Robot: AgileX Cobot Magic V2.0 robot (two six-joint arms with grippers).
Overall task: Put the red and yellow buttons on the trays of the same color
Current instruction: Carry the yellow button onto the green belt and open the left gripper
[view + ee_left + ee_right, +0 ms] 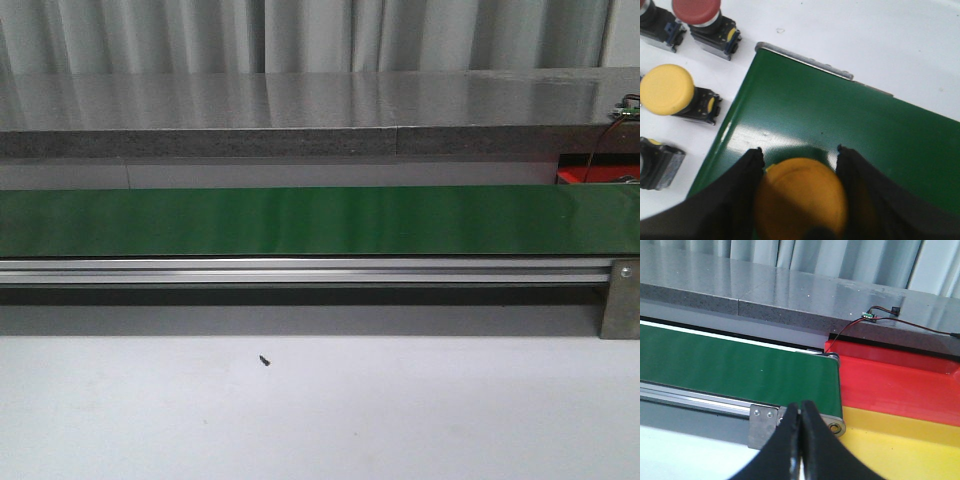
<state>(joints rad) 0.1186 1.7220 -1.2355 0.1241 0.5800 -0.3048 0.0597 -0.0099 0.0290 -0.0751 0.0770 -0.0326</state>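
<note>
In the left wrist view my left gripper (800, 152) is opening around a yellow button (801, 196), just above the end of the green belt (840, 125). Beside the belt, on the white table, lie another yellow button (667, 90) and a red button (696, 11) on black bases. In the right wrist view my right gripper (800, 407) is shut and holds nothing, near the belt's other end (740, 365). Beyond that end sit the red tray (900, 380) and the yellow tray (900, 450). Neither gripper shows in the front view.
Two more black button bases (657, 162) (657, 30) lie by the left edge of the left wrist view. The belt (320, 220) runs across the front view on an aluminium rail (300, 270), behind it a grey stone ledge (300, 110). A small dark speck (264, 360) lies on the table.
</note>
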